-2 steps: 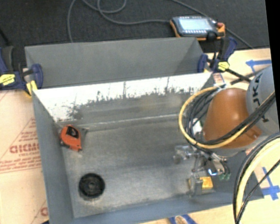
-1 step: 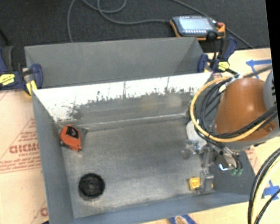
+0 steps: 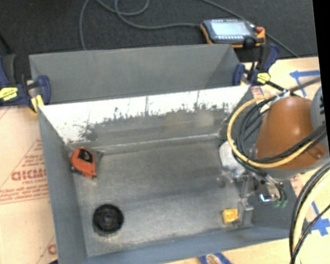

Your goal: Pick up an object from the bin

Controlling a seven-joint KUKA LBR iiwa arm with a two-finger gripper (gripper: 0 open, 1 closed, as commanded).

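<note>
My gripper hangs low in the bin's near right corner, under the arm's orange cover. A small yellow block lies on the bin floor just left of the gripper's lower end, close to or touching it; I cannot tell which. An orange tape measure lies far off at the left wall. A black round disc sits in the near left corner.
The arm with its orange cover and looped cables leans in over the bin's right wall. The bin's sloped walls hem the gripper in on the right and near sides. Bare floor stretches between the gripper and the two things at the left.
</note>
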